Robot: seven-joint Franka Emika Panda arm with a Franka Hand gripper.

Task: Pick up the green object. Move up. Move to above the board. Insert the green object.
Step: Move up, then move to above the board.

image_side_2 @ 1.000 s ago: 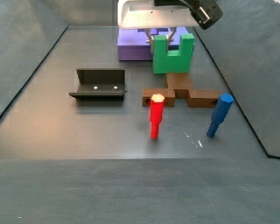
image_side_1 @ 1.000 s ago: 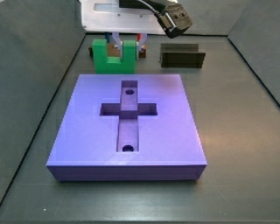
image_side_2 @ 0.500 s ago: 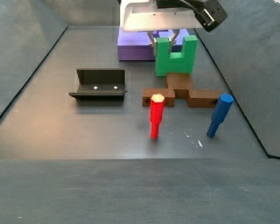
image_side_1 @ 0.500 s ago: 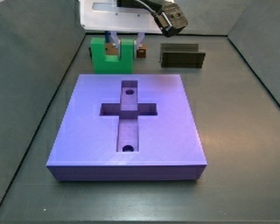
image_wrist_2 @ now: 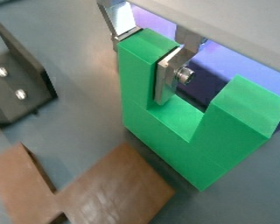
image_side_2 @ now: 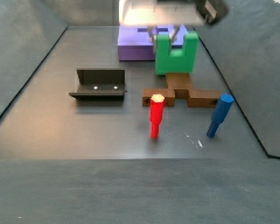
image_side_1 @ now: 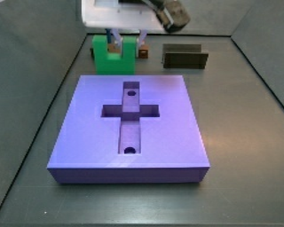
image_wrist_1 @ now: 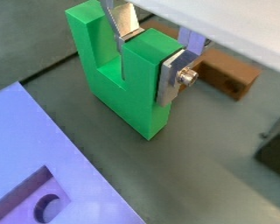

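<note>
Gripper (image_wrist_1: 149,54): stood at the far end of the floor beyond the board, its two silver fingers (image_wrist_2: 170,74) clamped on one upright prong of the green object (image_wrist_1: 125,80), one plate against the prong's outer face and one down in the square notch. Green object: upright, prongs up, held just past the short far edge of the board (image_side_1: 130,126) in a side view; in the wrist views I could not tell whether its base touched the floor or hung just clear. Board: large purple slab lying flat, its cross-shaped recess unfilled, a small round hole showing at each end of the long arm. Brown cross-shaped piece (image_side_2: 185,92): flat on the floor near the green object, apart from it. Dark fixture (image_side_2: 98,85): standing well to one side of the green object, two pale dots on its face in a wrist view (image_wrist_2: 17,81). Red peg (image_side_2: 157,116) and blue peg (image_side_2: 220,115): both upright on the floor, near the brown piece, apart from each other.
</note>
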